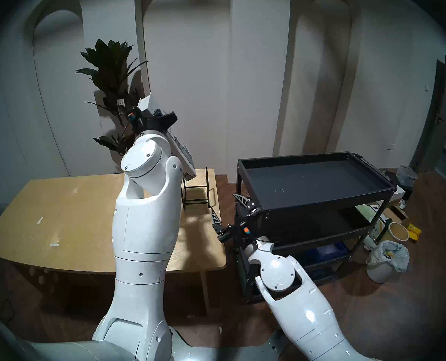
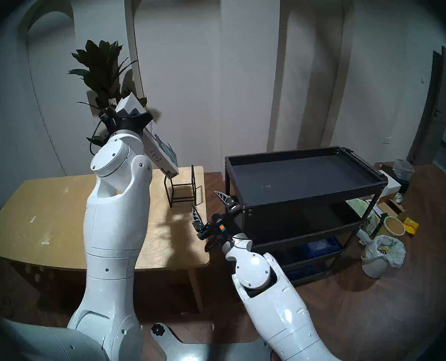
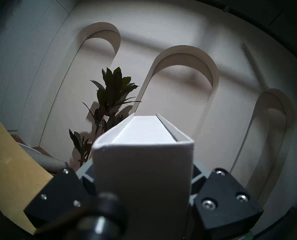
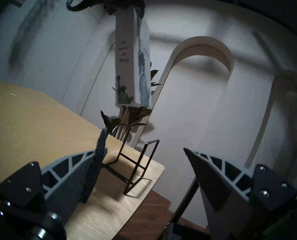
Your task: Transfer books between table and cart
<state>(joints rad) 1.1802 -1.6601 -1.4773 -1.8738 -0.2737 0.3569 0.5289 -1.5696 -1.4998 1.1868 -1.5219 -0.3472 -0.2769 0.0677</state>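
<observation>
A: The left pincer clamps the book by one end, high above the wire rack on the table.

B: Tilted like that, it could slip; the right pincer gapes empty beside the cart.

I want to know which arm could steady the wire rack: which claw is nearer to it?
Right. The open right claw hovers beside the wire rack; the left claw holds the book above it.

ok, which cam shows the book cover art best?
Right wrist: the book hangs with spine script and Statue of Liberty cover both facing it. Head right shows its cover obliquely; head left has it mostly behind the arm; left wrist sees only blank white edges.
</observation>
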